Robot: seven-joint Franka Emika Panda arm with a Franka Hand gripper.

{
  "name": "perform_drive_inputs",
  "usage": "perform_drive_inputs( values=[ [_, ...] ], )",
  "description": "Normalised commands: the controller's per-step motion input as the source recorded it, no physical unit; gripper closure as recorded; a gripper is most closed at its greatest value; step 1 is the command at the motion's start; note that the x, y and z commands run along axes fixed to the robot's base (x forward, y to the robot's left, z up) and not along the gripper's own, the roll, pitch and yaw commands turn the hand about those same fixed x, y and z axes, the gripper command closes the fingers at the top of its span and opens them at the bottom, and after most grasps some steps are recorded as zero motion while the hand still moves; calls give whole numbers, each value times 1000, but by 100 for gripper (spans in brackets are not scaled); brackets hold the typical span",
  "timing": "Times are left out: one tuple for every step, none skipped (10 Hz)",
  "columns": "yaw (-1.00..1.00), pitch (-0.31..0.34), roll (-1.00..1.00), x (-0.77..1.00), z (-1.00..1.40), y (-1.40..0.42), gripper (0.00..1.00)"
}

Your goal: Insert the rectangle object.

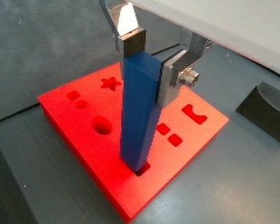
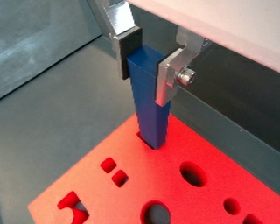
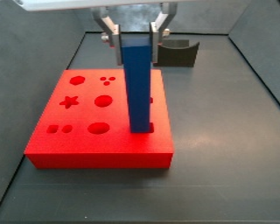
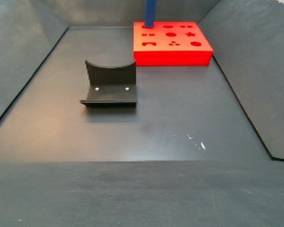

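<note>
The rectangle object (image 1: 140,109), a tall blue bar, stands upright with its lower end just over a hole near the edge of the flat red block (image 1: 78,122). It also shows in a wrist view (image 2: 150,101) and in both side views (image 3: 136,83) (image 4: 148,13). My gripper (image 1: 147,54) sits at the bar's top end. Its silver fingers (image 2: 171,74) and dark pads press the bar's two sides, with no gap showing. In a side view the gripper (image 3: 136,39) is straight above the block (image 3: 84,131). The gripper is out of view in the far side view.
The red block (image 4: 170,43) has several other shaped holes: a star (image 1: 108,84), round ones (image 1: 101,126) and small squares. A dark grey curved holder (image 4: 109,84) stands on the dark floor, apart from the block. Dark walls ring the work area.
</note>
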Motion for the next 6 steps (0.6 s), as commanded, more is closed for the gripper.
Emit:
perform_drive_inputs(
  values=[
    [0, 0, 70, 129, -291, 11, 100],
    [0, 0, 31, 49, -174, 0, 100],
    [0, 0, 0, 51, 0, -11, 100],
    [0, 0, 0, 14, 0, -20, 100],
    [-97, 0, 130, 0, -300, -46, 100],
    [-343, 9, 256, 166, -629, -14, 100]
  ],
)
